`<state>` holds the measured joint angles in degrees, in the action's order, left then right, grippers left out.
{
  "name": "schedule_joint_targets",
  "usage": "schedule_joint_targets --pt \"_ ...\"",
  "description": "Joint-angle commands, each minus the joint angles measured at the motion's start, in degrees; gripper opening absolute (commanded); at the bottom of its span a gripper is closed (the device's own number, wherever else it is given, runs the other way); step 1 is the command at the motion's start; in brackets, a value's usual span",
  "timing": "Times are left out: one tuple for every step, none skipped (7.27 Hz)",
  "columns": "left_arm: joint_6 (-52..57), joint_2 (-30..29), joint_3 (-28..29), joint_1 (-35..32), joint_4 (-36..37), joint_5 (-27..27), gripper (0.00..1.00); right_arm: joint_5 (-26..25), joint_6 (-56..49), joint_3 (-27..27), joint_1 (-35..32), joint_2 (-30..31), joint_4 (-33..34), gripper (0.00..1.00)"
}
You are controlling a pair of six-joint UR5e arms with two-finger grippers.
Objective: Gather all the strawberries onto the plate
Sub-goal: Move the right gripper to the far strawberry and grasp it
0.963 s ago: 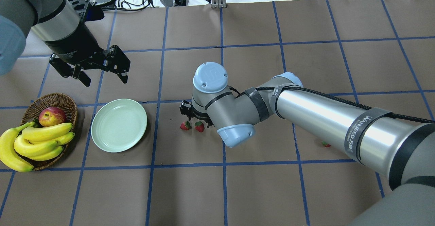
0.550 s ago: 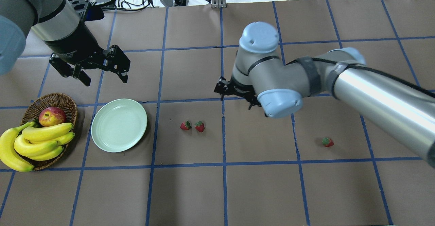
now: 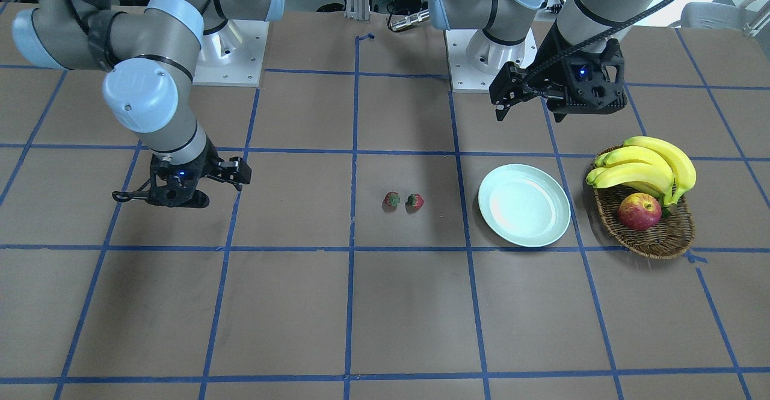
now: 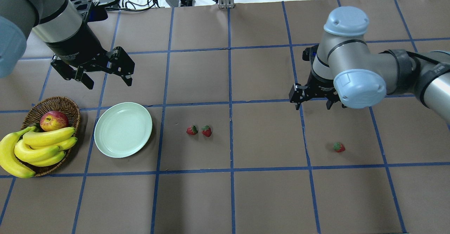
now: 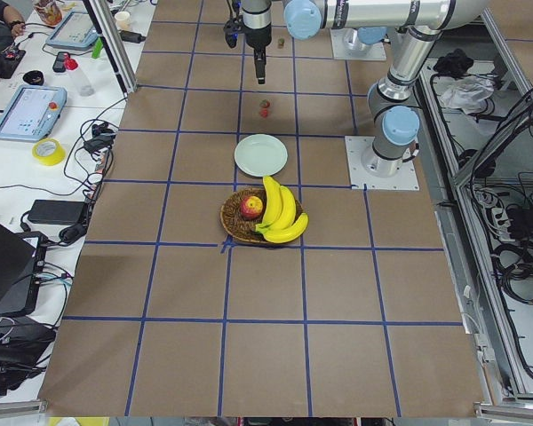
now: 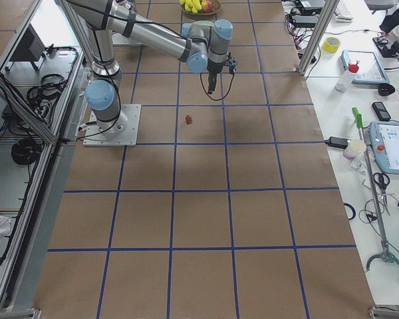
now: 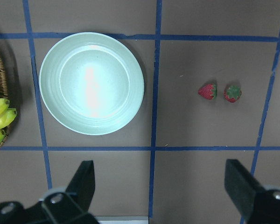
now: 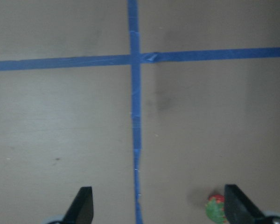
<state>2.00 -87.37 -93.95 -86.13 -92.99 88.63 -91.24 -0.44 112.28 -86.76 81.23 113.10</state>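
Note:
Two strawberries (image 4: 192,130) (image 4: 206,131) lie side by side on the brown table, right of the empty mint-green plate (image 4: 123,129). A third strawberry (image 4: 339,147) lies alone in the right half. My right gripper (image 4: 314,103) hangs open and empty above the table, farther back than that lone berry and slightly left of it. In the right wrist view the berry (image 8: 216,209) shows at the bottom edge beside one finger (image 8: 238,207). My left gripper (image 4: 109,81) hovers open and empty behind the plate. Its wrist view shows the plate (image 7: 91,83) and the pair (image 7: 207,91) (image 7: 232,93).
A brown wicker basket (image 4: 52,103) left of the plate holds bananas (image 4: 38,146) and an apple (image 4: 53,120). Blue tape lines grid the table. Cables and devices lie along the far edge.
My right arm has swung from over the pair of strawberries to the right and back, uncovering the lone berry. Its gripper carries nothing. The berries, plate and left arm have not moved.

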Motion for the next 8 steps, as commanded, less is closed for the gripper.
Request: schedule_joint_targets --pt "0.02 0.00 0.00 0.00 -0.09 0.05 1.00 -0.69 -6.03 5.47 6.76 1.65 0.98 1.00" --pt "-0.07 -0.08 0.00 0.00 0.00 -0.04 1.00 -1.73 -9.10 9.33 7.99 1.56 6.55 0.99" --pt "-0.07 -0.08 0.00 0.00 0.00 -0.04 1.00 -1.74 -5.74 12.50 9.66 1.56 12.70 1.00" --pt "-0.16 -0.08 0.00 0.00 0.00 -0.04 1.00 -1.13 6.30 13.83 10.02 1.74 13.11 1.00" --pt "-0.25 -0.08 0.00 -0.09 0.00 -0.13 1.00 -0.78 16.77 14.02 9.85 1.91 13.29 1.00" --pt "-0.07 -0.08 0.00 -0.09 0.00 -0.04 1.00 -0.86 23.93 14.11 9.94 1.91 12.85 1.00" --pt "-0.51 -0.08 -0.17 -0.09 0.00 -0.13 1.00 -0.86 35.92 14.81 9.50 2.09 12.24 1.00" --pt "-0.68 -0.17 -0.26 -0.09 0.00 -0.30 1.00 -0.95 41.87 14.90 9.50 2.00 12.23 1.00"
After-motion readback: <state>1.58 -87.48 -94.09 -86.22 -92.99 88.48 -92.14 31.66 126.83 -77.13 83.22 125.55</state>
